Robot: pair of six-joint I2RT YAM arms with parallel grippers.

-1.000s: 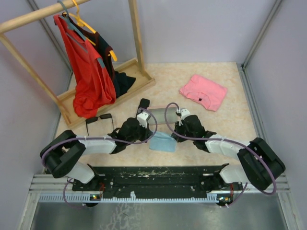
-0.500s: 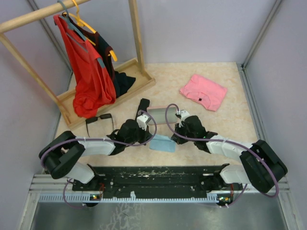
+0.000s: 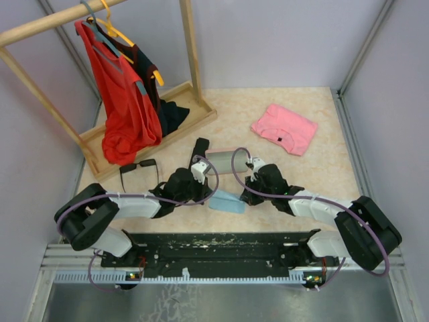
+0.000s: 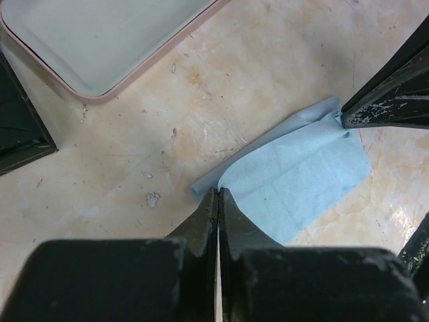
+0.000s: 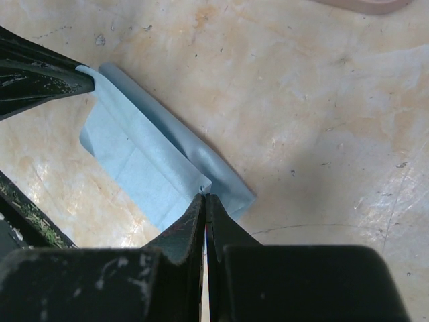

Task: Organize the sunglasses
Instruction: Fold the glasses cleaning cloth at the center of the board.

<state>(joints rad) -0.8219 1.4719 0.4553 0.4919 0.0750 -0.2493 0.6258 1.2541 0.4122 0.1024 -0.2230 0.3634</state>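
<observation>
A black pair of sunglasses (image 3: 139, 170) lies unfolded on the table, behind the left arm. A light blue cloth (image 3: 224, 202) lies between the grippers, folded over on itself. My left gripper (image 4: 218, 192) is shut on the cloth's (image 4: 301, 178) left corner. At the opposite corner of the cloth (image 5: 137, 168), my right gripper (image 5: 204, 196) is shut on it. In the top view the left gripper (image 3: 212, 190) and right gripper (image 3: 245, 194) sit at the cloth's two ends. An open pink case (image 3: 223, 161) lies just beyond them.
A black case (image 3: 200, 145) stands left of the pink case (image 4: 100, 33). A folded pink shirt (image 3: 284, 127) lies at the back right. A wooden clothes rack (image 3: 191, 47) with a red garment (image 3: 124, 100) fills the back left.
Both grippers have drawn the cloth's edge over, so the cloth is folded narrower than a second ago. The sunglasses and cases have not moved.
</observation>
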